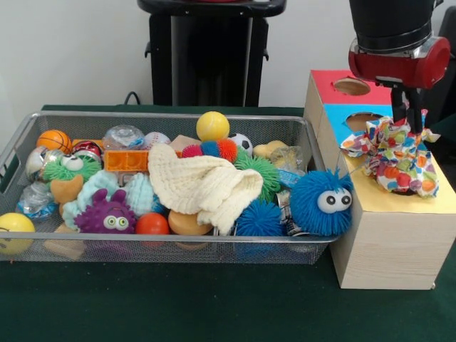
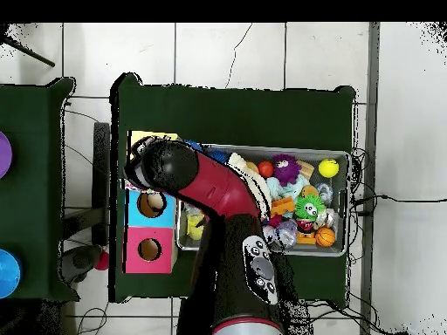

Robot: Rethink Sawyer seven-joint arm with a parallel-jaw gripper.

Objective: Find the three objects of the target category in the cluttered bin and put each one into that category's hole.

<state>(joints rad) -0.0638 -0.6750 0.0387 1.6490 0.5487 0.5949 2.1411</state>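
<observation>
My gripper [image 1: 411, 121] hangs over the yellow-topped wooden box [image 1: 388, 204] at the right. It is shut on a bunch of white cloth with red, blue, yellow and orange print [image 1: 396, 158]. The cloth hangs from the fingers, rests on the yellow top and covers its hole. I cannot tell how many pieces are in the bunch. The wire mesh bin [image 1: 171, 116] sits to the left of the boxes, full of toys. In the overhead view my arm [image 2: 188, 174] hides the gripper and most of the yellow top [image 2: 142, 138].
Behind the yellow top are the blue-topped hole [image 1: 362, 121] and the red-topped hole [image 1: 351, 87]. In the bin lie a cream knitted cloth [image 1: 203, 184], a mint knitted cloth [image 1: 96, 191], balls and spiky toys. A blue fuzzy toy with eyes [image 1: 322, 201] touches the box.
</observation>
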